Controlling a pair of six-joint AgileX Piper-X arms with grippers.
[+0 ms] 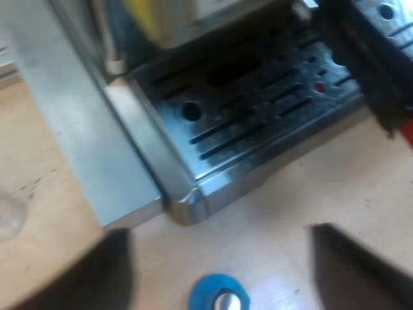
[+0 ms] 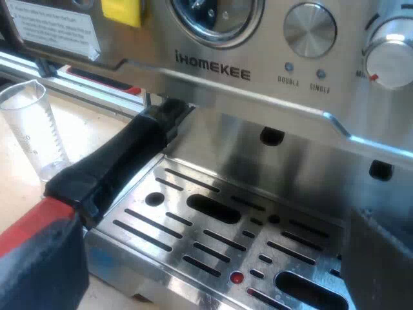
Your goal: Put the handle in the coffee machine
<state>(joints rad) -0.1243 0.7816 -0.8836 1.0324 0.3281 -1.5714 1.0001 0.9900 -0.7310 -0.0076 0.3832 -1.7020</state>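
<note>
The espresso machine (image 2: 213, 74) stands close before my right gripper (image 2: 213, 265), which is open. The holder's dark handle (image 2: 122, 158) runs from under the machine's front panel out over the drip tray (image 2: 213, 239). Its red end (image 2: 26, 223) lies against one of my right fingers (image 2: 39, 271); the other finger (image 2: 381, 258) is far off it. The holder's metal head is hidden under the panel. My left gripper (image 1: 226, 265) hangs open over the wooden table beside the drip tray's corner (image 1: 187, 206). The dark handle (image 1: 368, 64) crosses over the tray.
A blue tamper (image 1: 218, 296) stands on the table between my left fingers. A clear measuring glass (image 2: 32, 129) stands on the table beside the machine, well away from the handle. Knobs (image 2: 310, 29) and a gauge (image 2: 213, 16) sit on the machine's front.
</note>
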